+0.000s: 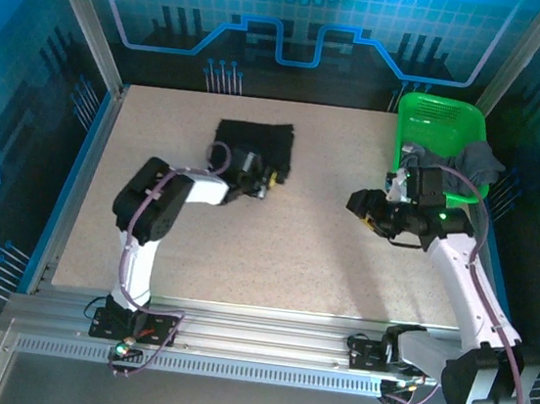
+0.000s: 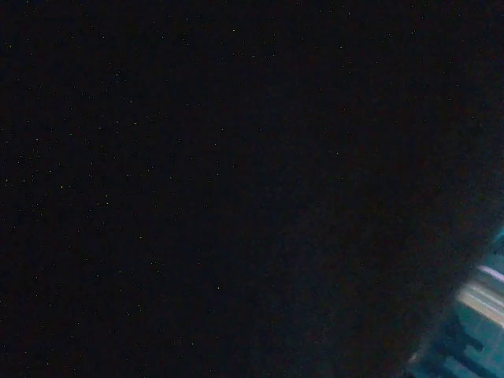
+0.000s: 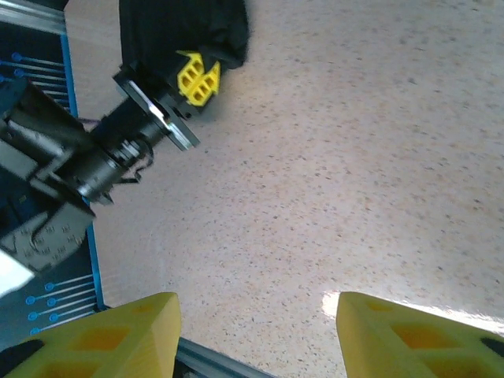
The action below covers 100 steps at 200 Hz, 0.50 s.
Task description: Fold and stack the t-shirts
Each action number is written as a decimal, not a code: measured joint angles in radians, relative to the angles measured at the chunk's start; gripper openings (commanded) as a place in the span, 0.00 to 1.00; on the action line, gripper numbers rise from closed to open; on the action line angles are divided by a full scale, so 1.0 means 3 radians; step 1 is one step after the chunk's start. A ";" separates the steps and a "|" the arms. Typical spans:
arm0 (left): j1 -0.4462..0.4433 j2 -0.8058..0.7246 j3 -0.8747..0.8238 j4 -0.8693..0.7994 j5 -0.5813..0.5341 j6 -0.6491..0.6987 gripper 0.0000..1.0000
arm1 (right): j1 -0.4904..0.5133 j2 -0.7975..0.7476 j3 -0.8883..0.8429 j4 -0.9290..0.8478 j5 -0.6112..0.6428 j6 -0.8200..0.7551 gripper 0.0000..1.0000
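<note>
The black t-shirt (image 1: 255, 144) lies folded into a compact rectangle on the speckled table (image 1: 321, 267), left of centre towards the far edge. The left gripper (image 1: 265, 178) sits at the shirt's near right edge, its yellow fingers (image 3: 197, 79) pinched together on the cloth. The right gripper (image 1: 366, 209) hangs over bare tabletop well to the right, jaws apart and holding nothing. The dark grey t-shirt (image 1: 480, 164) is bunched in the green mesh basket (image 1: 439, 107) at the far right corner, partly spilling over its rim.

The folded t-shirt (image 1: 258, 139) lay far back, left of centre on the table (image 1: 293, 254), left claw (image 1: 264, 184) at its near edge. Another t-shirt (image 1: 481, 167) hung over the basket (image 1: 438, 119), far right.
</note>
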 measured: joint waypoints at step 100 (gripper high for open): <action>0.1766 0.0521 0.1330 -0.1033 0.1082 0.2003 0.00 | 0.0454 0.0642 0.0477 0.0192 0.0198 0.0056 0.53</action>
